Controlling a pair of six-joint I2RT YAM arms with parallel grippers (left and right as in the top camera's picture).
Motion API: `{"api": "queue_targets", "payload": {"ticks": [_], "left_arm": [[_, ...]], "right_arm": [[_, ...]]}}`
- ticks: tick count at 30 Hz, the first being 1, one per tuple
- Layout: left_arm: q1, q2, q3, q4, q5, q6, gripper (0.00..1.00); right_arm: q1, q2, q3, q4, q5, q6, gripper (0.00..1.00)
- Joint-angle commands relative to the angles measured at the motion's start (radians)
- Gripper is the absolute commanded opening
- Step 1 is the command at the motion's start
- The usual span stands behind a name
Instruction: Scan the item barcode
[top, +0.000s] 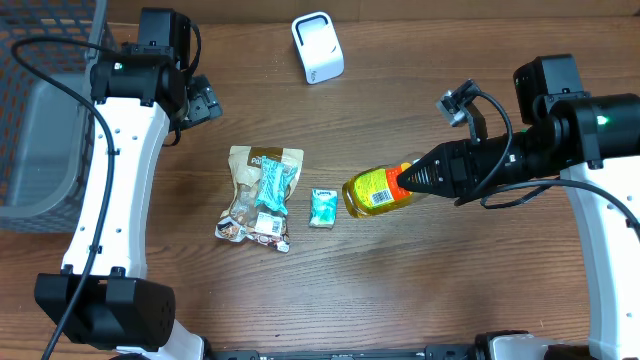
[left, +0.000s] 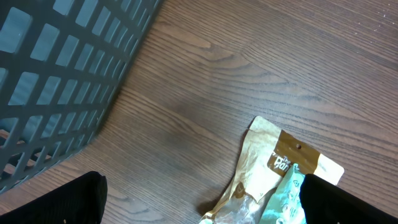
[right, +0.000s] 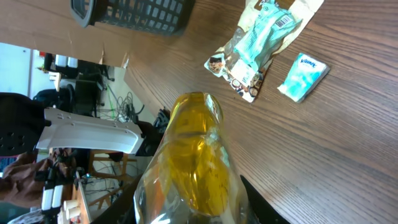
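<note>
My right gripper (top: 407, 181) is shut on a clear bottle of yellow liquid (top: 372, 191) and holds it on its side above the table, its yellow and orange label facing up. In the right wrist view the bottle (right: 196, 149) fills the space between the dark fingers of the gripper (right: 193, 214). A white scanner (top: 318, 47) stands at the back of the table, well away from the bottle. My left gripper (top: 203, 101) hangs open at the back left with nothing between its fingers. In its own wrist view that gripper (left: 202, 202) looks down on wood between the basket and the snack bag.
A tan snack bag (top: 262, 190) with a teal packet (top: 271, 182) on it lies mid-table, and a small teal tissue pack (top: 322, 207) lies beside it. A dark mesh basket (top: 40, 120) stands at the left edge. The bag's top (left: 273, 165) shows under the left gripper.
</note>
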Motion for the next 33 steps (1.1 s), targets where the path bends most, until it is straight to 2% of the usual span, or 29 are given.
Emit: {"api": "queue_targets", "payload": {"ticks": [1, 11, 18, 25, 30, 33], "left_arm": [[-0.002, -0.014, 0.019, 0.002, -0.014, 0.019, 1.00], [-0.002, -0.014, 0.019, 0.002, -0.014, 0.019, 1.00], [-0.002, -0.014, 0.019, 0.002, -0.014, 0.019, 1.00], [-0.002, -0.014, 0.019, 0.002, -0.014, 0.019, 0.99], [-0.002, -0.014, 0.019, 0.002, -0.014, 0.019, 1.00], [-0.002, -0.014, 0.019, 0.002, -0.014, 0.019, 1.00]], "right_arm": [[0.003, -0.002, 0.004, 0.011, -0.035, -0.012, 0.16], [0.004, 0.013, -0.020, 0.085, 0.013, 0.016, 0.15], [0.028, 0.021, -0.091, 0.223, 0.194, 0.195, 0.15], [0.119, 0.072, -0.100, 0.327, 0.457, 0.351, 0.15], [0.181, 0.121, -0.031, 0.374, 0.557, 0.399, 0.14], [0.193, 0.170, 0.101, 0.328, 0.599, 0.401, 0.09]]}}
